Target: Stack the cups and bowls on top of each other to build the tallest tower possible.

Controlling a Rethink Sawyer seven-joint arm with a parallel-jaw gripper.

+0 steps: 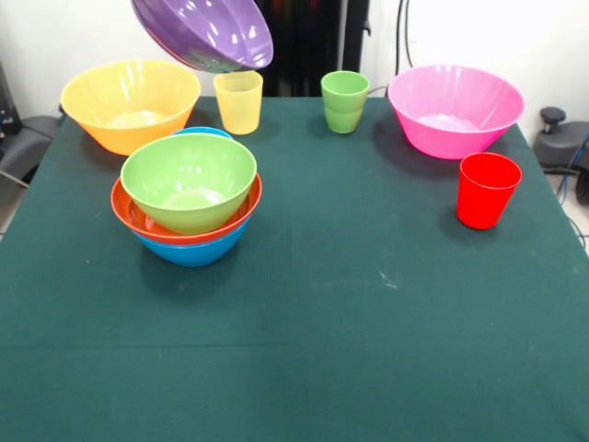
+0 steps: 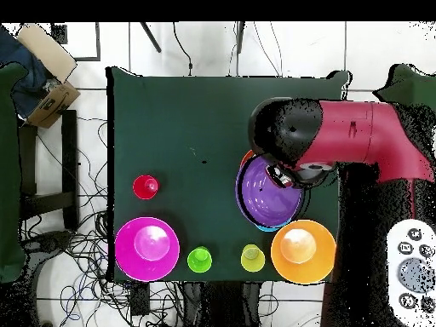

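A purple bowl [image 1: 207, 32] hangs tilted in the air above the table's far left, over the tower. In the overhead view my gripper [image 2: 285, 174] sits at the rim of the purple bowl [image 2: 268, 197], shut on it, mostly hidden under the red arm [image 2: 358, 140]. The tower is a green bowl [image 1: 189, 180] nested in a red-orange bowl [image 1: 138, 219] nested in a blue bowl [image 1: 193, 250]. A yellow cup [image 1: 238, 101], a green cup [image 1: 344, 101] and a red cup [image 1: 487, 189] stand apart on the cloth.
A large yellow-orange bowl [image 1: 129, 101] stands at the far left and a large pink bowl [image 1: 456, 106] at the far right. A blue rim [image 1: 202, 132] shows just behind the tower. The table [image 1: 322, 322] has a dark green cloth.
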